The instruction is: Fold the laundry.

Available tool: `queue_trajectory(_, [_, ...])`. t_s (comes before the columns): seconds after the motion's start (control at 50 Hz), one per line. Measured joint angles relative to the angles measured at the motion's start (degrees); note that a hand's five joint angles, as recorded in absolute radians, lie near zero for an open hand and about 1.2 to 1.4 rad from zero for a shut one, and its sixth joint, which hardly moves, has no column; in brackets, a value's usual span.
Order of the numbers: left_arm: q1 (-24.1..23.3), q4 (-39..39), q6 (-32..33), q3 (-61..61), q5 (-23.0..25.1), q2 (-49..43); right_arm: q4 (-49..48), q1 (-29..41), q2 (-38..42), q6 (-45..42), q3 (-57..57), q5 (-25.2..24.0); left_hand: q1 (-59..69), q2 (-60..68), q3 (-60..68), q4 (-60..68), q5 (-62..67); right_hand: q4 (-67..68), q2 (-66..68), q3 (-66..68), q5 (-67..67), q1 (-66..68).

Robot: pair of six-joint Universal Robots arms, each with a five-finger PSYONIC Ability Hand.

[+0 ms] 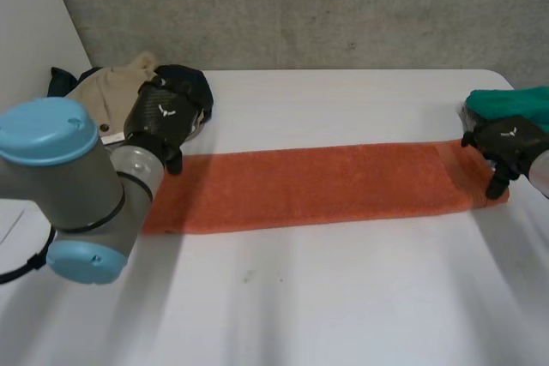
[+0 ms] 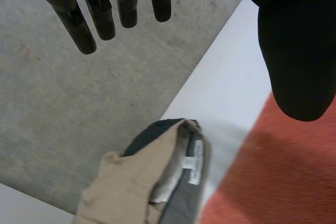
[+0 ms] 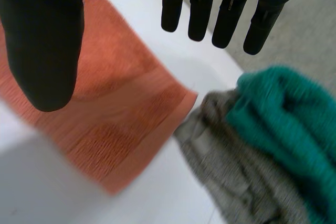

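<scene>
Orange towel lies flat as a long strip across the middle of the white bench. Left robot hand is over the towel's left end, fingers straight, wide from thumb, holding nothing. Right robot hand is over the right end, also wide and empty. Beige garment is piled upper left. Teal cloth sits upper right on a grey cloth, just beside the towel's corner.

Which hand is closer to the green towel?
Right. The right hand is just beside the green towel; the left hand is far off, at the other end of the orange towel.
</scene>
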Motion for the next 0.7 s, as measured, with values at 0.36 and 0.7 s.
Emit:
queue_trajectory(0.36, [-0.6,1.3,-5.5,-3.5,0.2,-0.1,-3.8,-3.9,11.3,-6.4,-3.8,2.2,0.0,0.0,0.0,0.0,0.0,44.6,44.8,44.3,42.3,39.6])
queue_trajectory(0.7, [-0.1,1.5,-6.0,-6.4,0.9,7.2,-6.0,-10.8,1.1,-17.8,-4.6,11.2,0.0,0.0,0.0,0.0,0.0,45.0,44.8,44.4,42.8,39.6])
